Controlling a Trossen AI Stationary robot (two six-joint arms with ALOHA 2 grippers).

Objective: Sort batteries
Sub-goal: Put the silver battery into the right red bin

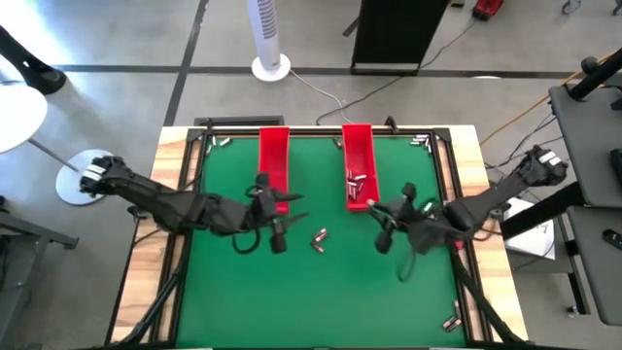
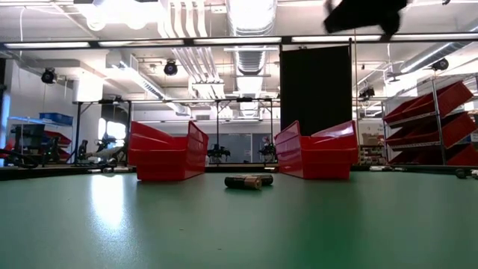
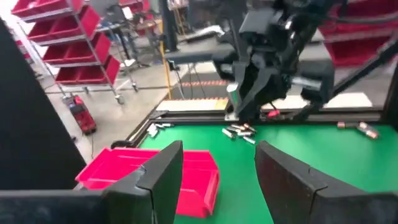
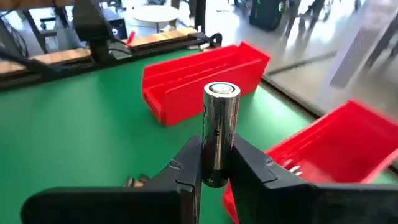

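Pinched upright in my right gripper (image 4: 214,163): one battery (image 4: 221,134), lifted beside the right tray (image 1: 358,165) for sorting. Left gripper (image 3: 217,168): spread, empty, near the left tray (image 1: 274,167). Loose batteries (image 1: 319,237) at 6 o'clock between trays.

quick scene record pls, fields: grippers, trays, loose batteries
left gripper: left gripper open, empty, over the near end of the left red tray
right gripper: right gripper shut on an upright silver battery, by the near end of the right red tray
left tray contents: empty
right tray contents: several batteries in tray
loose on mat: small cluster of batteries between the arms; more at the far corners and near right edge
mat: green mat
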